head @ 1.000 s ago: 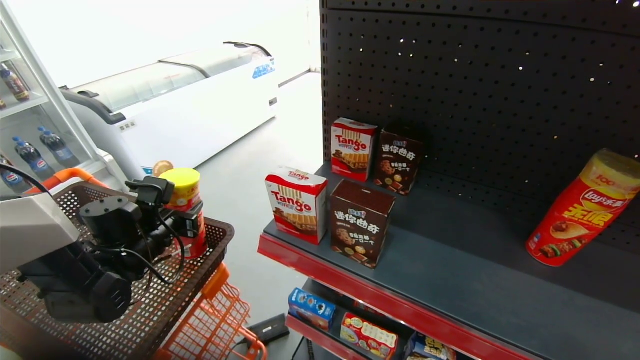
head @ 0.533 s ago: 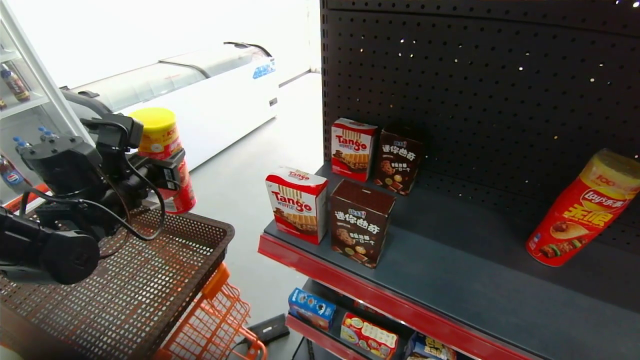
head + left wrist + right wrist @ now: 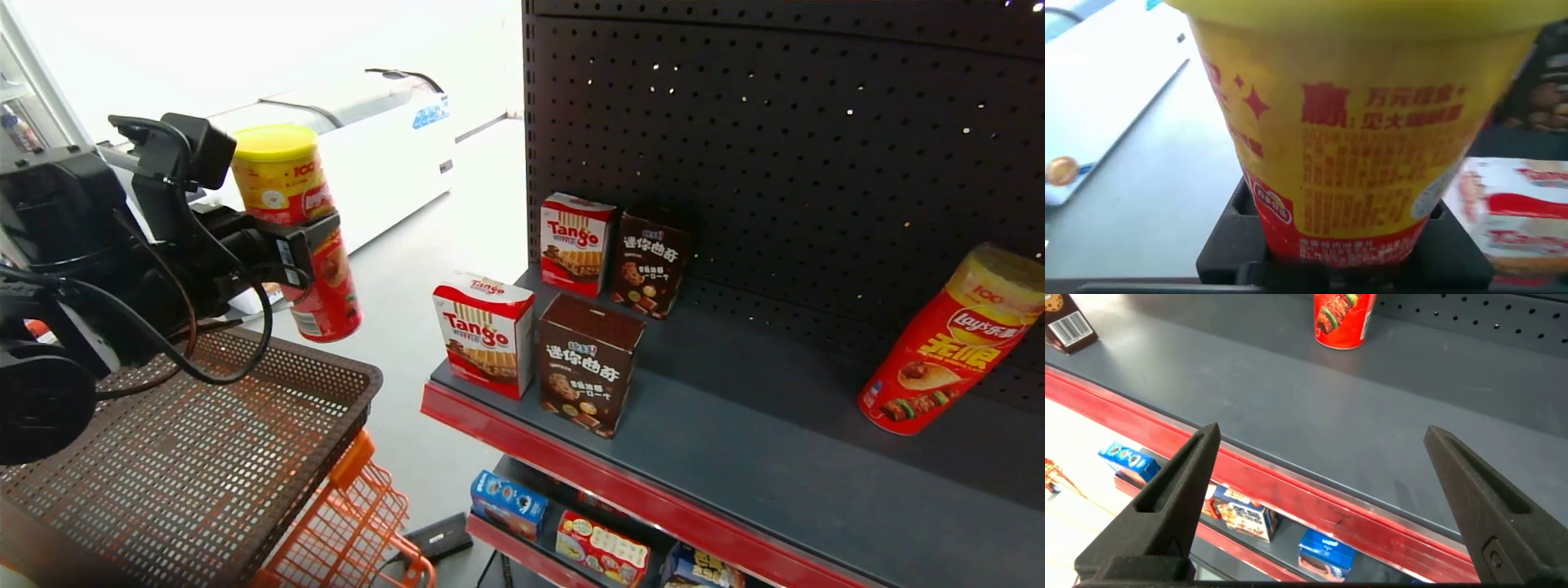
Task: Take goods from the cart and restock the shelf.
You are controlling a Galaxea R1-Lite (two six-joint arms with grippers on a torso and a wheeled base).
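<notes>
Fingers (image 3: 309, 235) of the left gripper (image 3: 314, 245) clamp a red chip canister with a yellow lid (image 3: 326, 294), gripping it around its middle. It hangs nearly upright above the far rim of the cart's brown mesh basket (image 3: 229, 457), well short of the shelf (image 3: 735, 441).

Nearest it, at the shelf's left end, stand a red-and-white wafer box (image 3: 486, 335) and a brown cookie box (image 3: 588, 363), side by side at the front edge. Two matching boxes (image 3: 575, 242) stand behind them.

A second chip canister (image 3: 947, 343) stands upright on the shelf far to the right.

Beyond the cart stands a white chest freezer (image 3: 343, 155).

The right gripper (image 3: 1321, 433) hangs with its fingers (image 3: 1176, 498) spread wide above the shelf's red front lip.
</notes>
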